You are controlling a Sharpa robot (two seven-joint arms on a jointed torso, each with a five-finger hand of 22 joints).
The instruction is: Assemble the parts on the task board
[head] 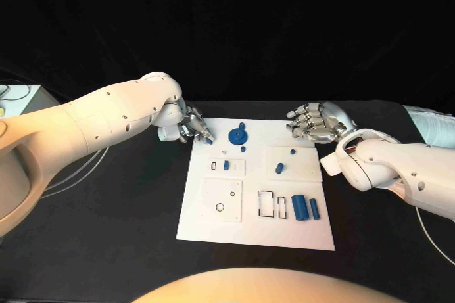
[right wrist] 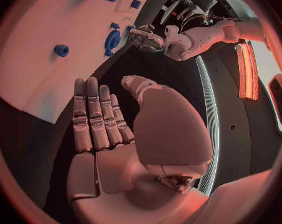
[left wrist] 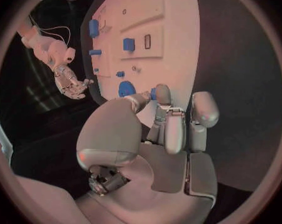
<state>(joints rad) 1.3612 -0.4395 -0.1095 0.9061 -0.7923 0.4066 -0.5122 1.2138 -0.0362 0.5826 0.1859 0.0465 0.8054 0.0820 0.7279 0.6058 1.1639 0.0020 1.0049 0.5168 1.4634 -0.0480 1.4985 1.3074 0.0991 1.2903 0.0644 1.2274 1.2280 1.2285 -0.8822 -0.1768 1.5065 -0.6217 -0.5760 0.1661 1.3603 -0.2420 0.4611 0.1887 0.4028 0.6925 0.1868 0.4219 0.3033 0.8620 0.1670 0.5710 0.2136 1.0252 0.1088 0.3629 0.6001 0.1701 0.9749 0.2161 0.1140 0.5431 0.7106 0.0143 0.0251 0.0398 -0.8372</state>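
Observation:
The white task board (head: 214, 227) lies in the middle of the table. On its far part rests a round blue part (head: 238, 136), with small blue parts (head: 280, 167) scattered nearer. Two blue cylinders (head: 304, 208) lie at its near right. My left hand (head: 192, 127) hovers at the board's far left corner, beside the round part (left wrist: 126, 88). A small blue part (left wrist: 153, 93) sits pinched between its thumb and a fingertip. My right hand (head: 317, 125) is off the board's far right corner, with its fingers (right wrist: 94, 117) stretched out and nothing in them.
Rectangular cut-outs (head: 270, 204) and raised white plates (head: 225, 201) mark the board's near half. Black table (head: 104, 250) surrounds the board. A pale box (head: 19, 99) stands at the far left edge, with cables (head: 81, 171) trailing under my left arm.

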